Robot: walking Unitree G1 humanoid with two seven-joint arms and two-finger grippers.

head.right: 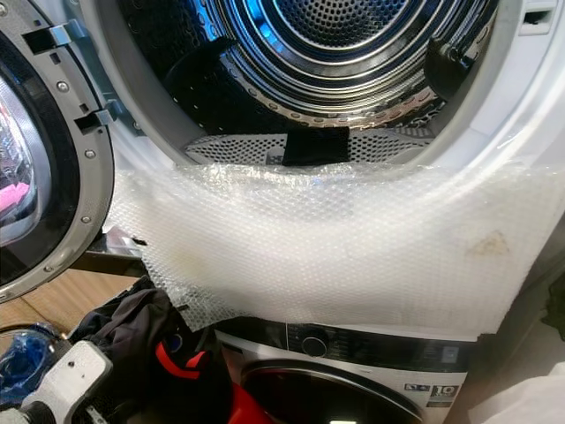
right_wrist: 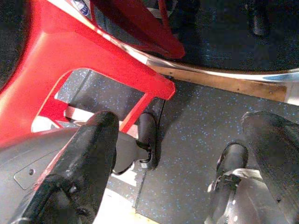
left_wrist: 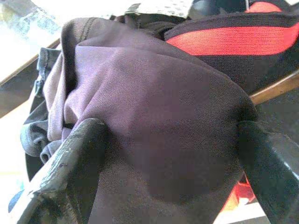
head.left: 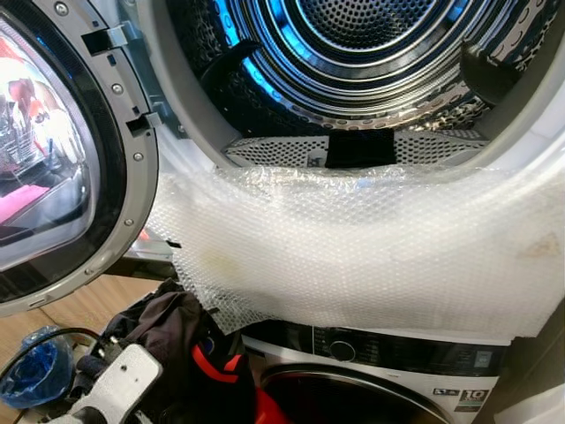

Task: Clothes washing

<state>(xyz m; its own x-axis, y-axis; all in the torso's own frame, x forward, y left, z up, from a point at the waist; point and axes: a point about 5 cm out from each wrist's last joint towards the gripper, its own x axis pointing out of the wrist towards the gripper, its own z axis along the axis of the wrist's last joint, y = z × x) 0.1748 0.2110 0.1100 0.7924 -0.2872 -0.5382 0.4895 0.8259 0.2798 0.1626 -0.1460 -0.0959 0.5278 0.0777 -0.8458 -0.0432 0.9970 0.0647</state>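
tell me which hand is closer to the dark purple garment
Left. The left hand has its fingers around the dark purple garment, wide open. The right hand hangs open over the speckled floor, apart from it.

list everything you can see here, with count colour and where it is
dryer drum: 1, silver, open, upper middle
round door: 1, dark glass with grey rim, swung open at left
bubble wrap: 1 sheet, clear white, draped over the drum's front lip
lower machine: 1, white with black panel, under the wrap
clothes bundle: 1, dark purple-brown with red and black parts, low left, between the left tool's open fingers
red stool or chair: 1, beside the speckled floor
left tool: black fingers open around the bundle
right tool: black fingers apart, holding nothing, over floor
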